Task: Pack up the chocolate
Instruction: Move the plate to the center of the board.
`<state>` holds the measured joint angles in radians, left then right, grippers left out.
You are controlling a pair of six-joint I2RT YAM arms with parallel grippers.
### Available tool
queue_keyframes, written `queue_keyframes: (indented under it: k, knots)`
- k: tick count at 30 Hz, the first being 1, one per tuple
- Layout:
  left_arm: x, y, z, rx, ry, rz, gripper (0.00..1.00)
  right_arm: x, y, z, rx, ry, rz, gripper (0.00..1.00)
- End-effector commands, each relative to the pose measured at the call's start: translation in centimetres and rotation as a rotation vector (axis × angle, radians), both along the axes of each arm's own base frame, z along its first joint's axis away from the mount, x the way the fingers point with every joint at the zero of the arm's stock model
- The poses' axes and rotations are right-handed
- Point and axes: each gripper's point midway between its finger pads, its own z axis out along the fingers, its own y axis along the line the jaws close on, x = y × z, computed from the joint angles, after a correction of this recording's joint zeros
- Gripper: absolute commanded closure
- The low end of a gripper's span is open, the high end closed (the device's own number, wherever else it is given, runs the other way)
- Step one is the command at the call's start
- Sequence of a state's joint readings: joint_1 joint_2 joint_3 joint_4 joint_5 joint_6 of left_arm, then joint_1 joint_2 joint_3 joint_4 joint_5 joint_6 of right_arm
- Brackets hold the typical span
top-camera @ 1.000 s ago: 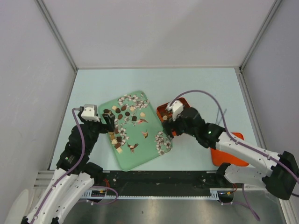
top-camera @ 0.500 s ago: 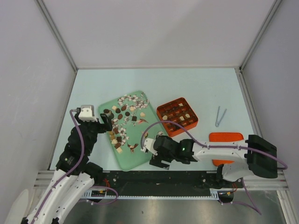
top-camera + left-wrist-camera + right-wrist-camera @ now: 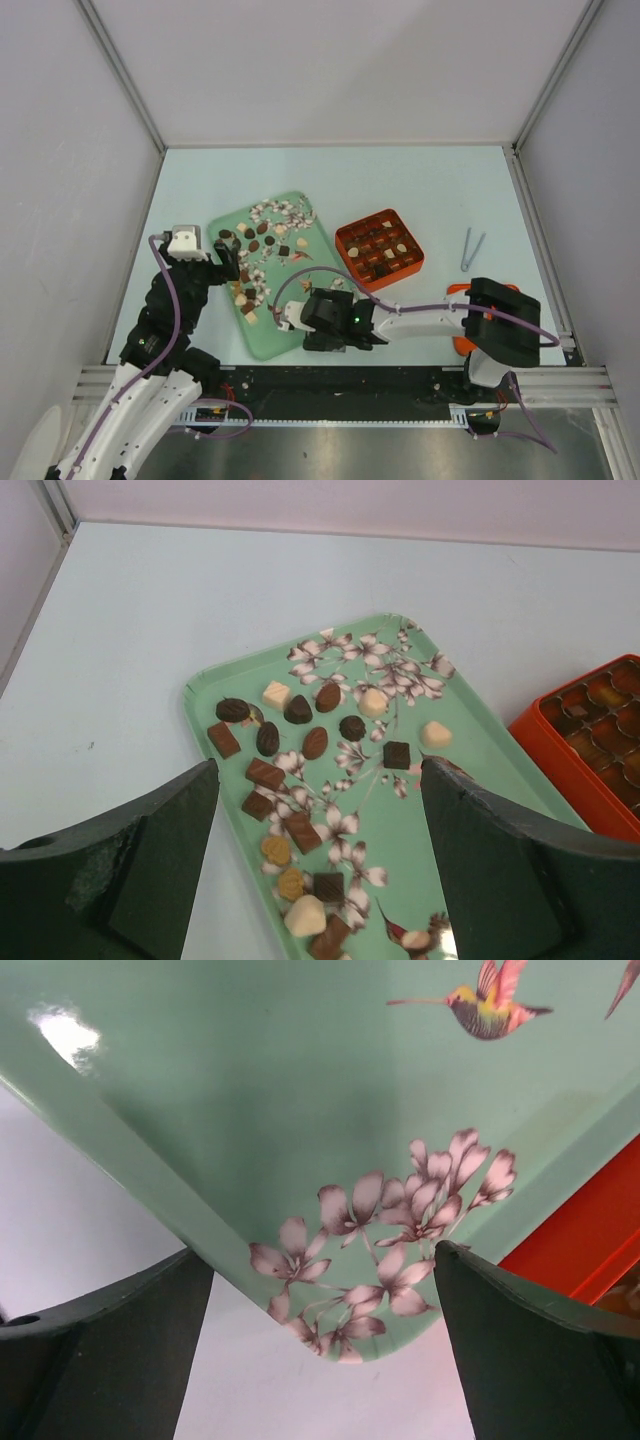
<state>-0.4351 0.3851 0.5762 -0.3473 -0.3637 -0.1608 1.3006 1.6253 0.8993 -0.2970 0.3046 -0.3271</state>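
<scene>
The chocolate (image 3: 252,262) lies scattered as several dark, light brown and cream pieces on a green flowered tray (image 3: 262,335). The left wrist view shows the chocolate (image 3: 265,773) near that tray's (image 3: 470,750) left rim. My left gripper (image 3: 228,262) hovers open above those pieces, empty, and in its own view my left gripper (image 3: 318,770) frames them. My right gripper (image 3: 322,322) sits low at the tray's near right corner. It is open, and in its own view my right gripper (image 3: 320,1260) has the tray (image 3: 250,1090) corner between its fingers. The orange box (image 3: 380,248) holds some pieces in its cells.
The orange box (image 3: 585,740) stands just right of the tray, and its side (image 3: 580,1230) shows behind the tray corner. An orange lid (image 3: 458,345) lies partly under my right arm. Grey tongs (image 3: 468,248) rest at the right. Enclosure walls surround the table.
My right arm swung from above the orange box down to the tray's near right corner. The tray has shifted slightly leftward. My left gripper has barely moved.
</scene>
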Motion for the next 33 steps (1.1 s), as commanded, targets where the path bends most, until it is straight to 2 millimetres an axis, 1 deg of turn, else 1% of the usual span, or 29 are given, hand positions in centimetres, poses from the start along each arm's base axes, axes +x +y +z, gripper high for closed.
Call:
queue_keyframes:
  k: [1, 3, 4, 5, 6, 7, 8, 10, 11, 12, 13, 15, 16, 17, 18, 19, 20, 21, 22, 23, 24, 25, 26, 27, 28, 29, 30, 31, 33]
  knots:
    - [0.0, 0.5, 0.6, -0.021, -0.025, 0.030, 0.13, 4.0, 6.4, 2.4, 0.114, -0.174, 0.023, 0.03]
    - [-0.1, 0.9, 0.7, -0.024, -0.031, 0.047, 0.13, 5.1, 8.3, 1.6, 0.120, -0.190, 0.024, 0.03]
    - [-0.2, 1.0, 0.7, -0.028, -0.034, 0.053, 0.13, 6.0, 9.2, 1.7, 0.133, -0.201, 0.010, 0.04]
    - [-0.2, 1.1, 0.8, -0.027, -0.037, 0.059, 0.13, 6.9, 10.9, 3.0, 0.178, -0.219, -0.002, 0.04]
    - [-0.3, 1.3, 0.9, -0.032, -0.044, 0.066, 0.13, 7.6, 11.8, 2.5, 0.185, -0.227, -0.015, 0.04]
    - [-0.4, 1.6, 1.0, -0.034, -0.049, 0.081, 0.13, 8.6, 12.5, 3.1, 0.212, -0.249, -0.043, 0.04]
    - [-0.4, 1.7, 1.2, -0.038, -0.055, 0.086, 0.13, 9.5, 13.9, 4.6, 0.264, -0.266, -0.059, 0.04]
    - [-0.6, 2.2, 1.3, -0.043, -0.066, 0.109, 0.13, 10.1, 14.8, 5.3, 0.313, -0.252, -0.089, 0.04]
    - [-0.7, 2.3, 1.5, -0.048, -0.072, 0.117, 0.13, 10.7, 14.8, 5.9, 0.332, -0.244, -0.108, 0.04]
    - [-0.8, 2.4, 1.5, -0.051, -0.077, 0.121, 0.13, 10.5, 14.8, 6.3, 0.341, -0.226, -0.111, 0.05]
    - [-0.8, 2.5, 1.5, -0.051, -0.079, 0.123, 0.13, 10.6, 14.8, 7.5, 0.384, -0.211, -0.137, 0.04]
    - [-0.9, 2.5, 1.6, -0.053, -0.083, 0.123, 0.13, 10.1, 13.0, 7.2, 0.333, -0.151, -0.156, 0.04]
    - [-0.9, 2.4, 1.7, -0.054, -0.084, 0.120, 0.13, 10.0, 12.4, 8.1, 0.346, -0.135, -0.176, 0.04]
    - [-0.9, 2.3, 1.7, -0.055, -0.084, 0.114, 0.13, 9.8, 11.7, 8.2, 0.353, -0.102, -0.215, 0.04]
    - [-0.8, 2.3, 1.7, -0.052, -0.081, 0.110, 0.13, 9.8, 9.9, 7.6, 0.319, -0.070, -0.251, 0.04]
    - [-0.8, 2.2, 1.6, -0.053, -0.078, 0.109, 0.13, 9.7, 8.9, 7.5, 0.317, -0.051, -0.280, 0.04]
    - [-0.8, 2.1, 1.7, -0.053, -0.079, 0.101, 0.13, 9.7, 7.9, 8.9, 0.360, -0.030, -0.325, 0.04]
    - [-0.8, 2.0, 1.7, -0.052, -0.080, 0.098, 0.13, 10.0, 6.6, 8.9, 0.359, -0.009, -0.358, 0.04]
    - [-0.8, 2.0, 1.6, -0.052, -0.079, 0.097, 0.13, 9.7, 5.0, 8.1, 0.344, 0.013, -0.386, 0.04]
    - [-0.8, 1.9, 1.6, -0.052, -0.078, 0.092, 0.13, 9.7, 4.1, 9.9, 0.397, 0.017, -0.409, 0.04]
    - [-0.8, 1.8, 1.6, -0.051, -0.077, 0.084, 0.13, 10.4, 2.7, 10.2, 0.422, 0.038, -0.474, 0.03]
    - [-0.7, 1.7, 1.5, -0.050, -0.075, 0.080, 0.13, 10.6, 0.9, 9.6, 0.414, 0.046, -0.512, 0.03]
    - [-0.7, 1.6, 1.6, -0.053, -0.076, 0.077, 0.13, 10.9, -0.3, 10.9, 0.461, 0.050, -0.558, 0.03]
    - [-0.7, 1.4, 1.5, -0.048, -0.070, 0.067, 0.13, 12.6, -2.9, 10.9, 0.486, 0.059, -0.664, 0.03]
    - [-0.6, 1.4, 1.4, -0.048, -0.066, 0.065, 0.13, 13.1, -4.7, 10.3, 0.483, 0.061, -0.720, 0.03]
    - [-0.6, 1.3, 1.4, -0.045, -0.066, 0.060, 0.13, 13.7, -6.1, 11.0, 0.525, 0.079, -0.758, 0.03]
    - [-0.6, 1.2, 1.3, -0.045, -0.063, 0.055, 0.13, 15.5, -9.0, 10.9, 0.557, 0.091, -0.861, 0.03]
    - [-0.6, 1.1, 1.3, -0.045, -0.062, 0.052, 0.13, 16.1, -10.8, 10.3, 0.571, 0.109, -0.913, 0.04]
    - [-0.6, 1.1, 1.4, -0.044, -0.064, 0.050, 0.13, 17.3, -12.5, 10.7, 0.650, 0.149, -0.968, 0.04]
